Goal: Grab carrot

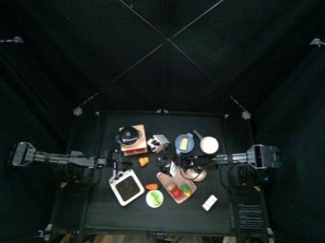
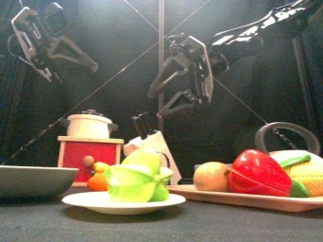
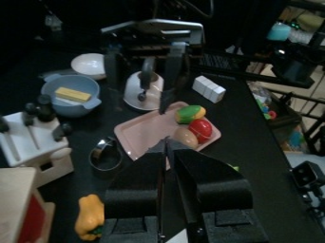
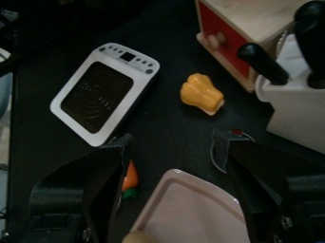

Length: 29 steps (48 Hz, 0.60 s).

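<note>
The carrot (image 4: 129,177) shows as a small orange sliver beside my right gripper's left jaw, between the white scale (image 4: 105,90) and the pink tray (image 4: 191,204); most of it is hidden. In the front view an orange piece (image 2: 97,181) lies low behind the white plate (image 2: 123,204). My right gripper (image 4: 191,195) is open, jaws wide apart, and hangs above the table's middle (image 1: 191,173). My left gripper (image 3: 162,195) is shut and empty, held high at the left (image 1: 108,163).
A yellow-orange pepper (image 4: 200,93) lies by the red box (image 4: 260,33) and knife block (image 4: 298,71). The tray holds fruit (image 2: 259,173). A blue bowl (image 3: 71,93) and a white bowl (image 3: 89,65) stand around.
</note>
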Motion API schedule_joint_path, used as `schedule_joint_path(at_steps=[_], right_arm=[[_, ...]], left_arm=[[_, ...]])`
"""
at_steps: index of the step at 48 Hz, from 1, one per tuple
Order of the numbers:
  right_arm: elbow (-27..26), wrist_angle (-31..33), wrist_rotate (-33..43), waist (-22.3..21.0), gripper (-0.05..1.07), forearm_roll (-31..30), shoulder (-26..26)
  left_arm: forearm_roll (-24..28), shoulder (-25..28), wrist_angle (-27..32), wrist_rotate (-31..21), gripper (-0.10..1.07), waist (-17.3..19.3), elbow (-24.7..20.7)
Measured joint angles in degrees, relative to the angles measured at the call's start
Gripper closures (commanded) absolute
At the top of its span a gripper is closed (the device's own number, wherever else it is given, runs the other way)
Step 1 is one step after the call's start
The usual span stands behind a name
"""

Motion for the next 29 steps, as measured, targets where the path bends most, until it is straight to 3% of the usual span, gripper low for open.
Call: schedule_joint_path(at_steps=[15, 29], right_arm=[[9.58, -0.88, 0.44, -2.99, 0.05, -3.16, -11.07], [17.58, -4.39, 0.35, -3.6, 0.05, -2.81, -22.41]], left_arm=[[-5.45, 9.49, 1.32, 0.18, 0.44, -2.9, -6.5], [-4.31, 17.84, 14.68, 0.18, 0.29, -3.34, -15.29]])
